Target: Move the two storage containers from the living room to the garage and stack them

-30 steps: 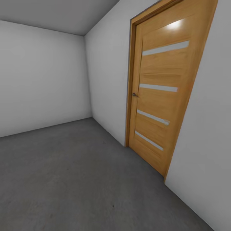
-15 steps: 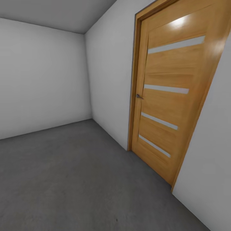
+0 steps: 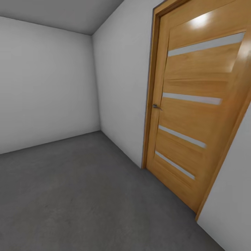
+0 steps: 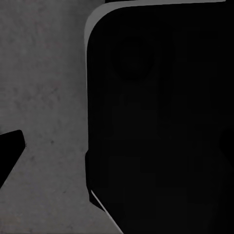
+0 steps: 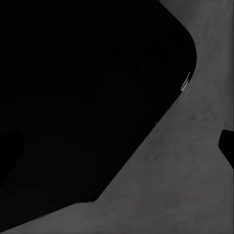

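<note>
Garage floor (image 3: 80,195) is the only task item on record: a dark grey, mottled concrete surface running from the foreground of the head view to the far corner of the room. Same concrete appears beneath both wrist cameras, at (image 4: 44,97) and (image 5: 190,170).

Walls (image 3: 48,83) are plain grey-white and meet at a corner on the far side; a grey ceiling (image 3: 62,14) closes the top of the view. On the right-hand wall stands a wooden door (image 3: 195,115), closed within its frame, light brown with four narrow pale horizontal strips and a small metal handle (image 3: 157,106) on its left edge. A bright highlight sits near the top of the door panel.

In the left wrist view a large black rounded body (image 4: 161,117) of the robot occupies most of the picture, with a dark finger tip (image 4: 10,148) at the edge. In the right wrist view a similar black body (image 5: 83,97) lies across the concrete, with a dark finger tip (image 5: 227,146) at the edge. Whether either pincer is spread or pressed together cannot be told from these pictures.
</note>
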